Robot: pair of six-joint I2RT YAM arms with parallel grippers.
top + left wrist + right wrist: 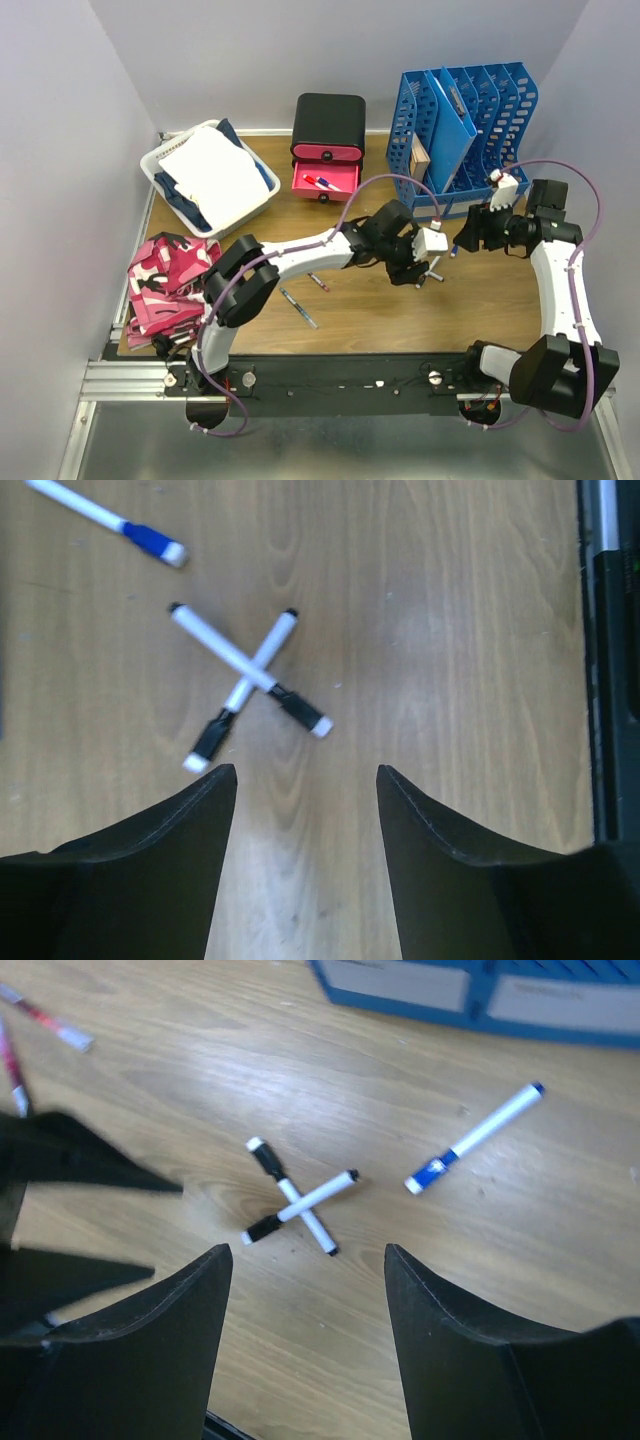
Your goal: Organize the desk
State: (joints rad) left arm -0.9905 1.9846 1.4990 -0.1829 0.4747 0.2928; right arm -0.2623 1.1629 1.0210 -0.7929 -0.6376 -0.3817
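The wood-grain desk (pixel 400 320) carries two black-capped white markers crossed over each other (pixel 250 675), also in the right wrist view (pixel 297 1203). A blue-capped marker (pixel 110 520) lies beside them, near the file rack (pixel 475 1138). My left gripper (pixel 422 270) is open and empty, hovering just short of the crossed markers (pixel 307 775). My right gripper (pixel 465 238) is open and empty too, facing the same markers from the other side (pixel 305 1255). The left gripper's fingers (pixel 80 1160) show at the left of the right wrist view.
A blue file rack (pixel 465 120) stands at the back right. A black drawer unit (pixel 328 120) has its lower red drawer (pixel 325 182) open with pens inside. A white basket (pixel 210 175) and a pink camouflage cloth (pixel 165 285) are at the left. Loose pens (pixel 300 305) lie mid-desk.
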